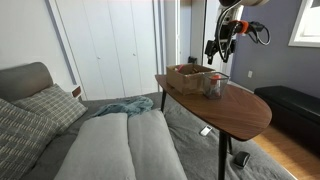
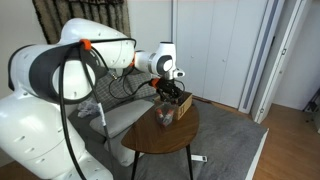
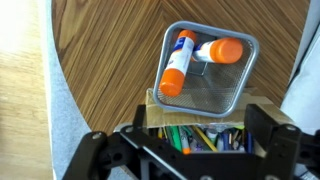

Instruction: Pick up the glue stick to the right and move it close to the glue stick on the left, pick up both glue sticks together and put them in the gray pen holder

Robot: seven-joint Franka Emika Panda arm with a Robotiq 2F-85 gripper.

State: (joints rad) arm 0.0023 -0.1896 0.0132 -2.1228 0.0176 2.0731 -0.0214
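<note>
Both glue sticks, white with orange ends, lie inside the gray pen holder (image 3: pixel 238 80), a mesh cup seen from above in the wrist view. One glue stick (image 3: pixel 176 62) leans along the left side and the other glue stick (image 3: pixel 221 50) lies across the top. My gripper (image 3: pixel 200 128) is open and empty, above the holder and the box next to it. In both exterior views the gripper (image 1: pixel 222 46) (image 2: pixel 170 90) hangs above the holder (image 1: pixel 214 85) (image 2: pixel 165 117) without touching it.
A brown box (image 3: pixel 200 136) full of pens and markers stands right next to the holder, and shows in both exterior views (image 1: pixel 187 76) (image 2: pixel 181 104). Both stand on an oval wooden side table (image 1: pixel 245 112) (image 2: pixel 160 142). A gray sofa (image 1: pixel 110 140) lies beside the table.
</note>
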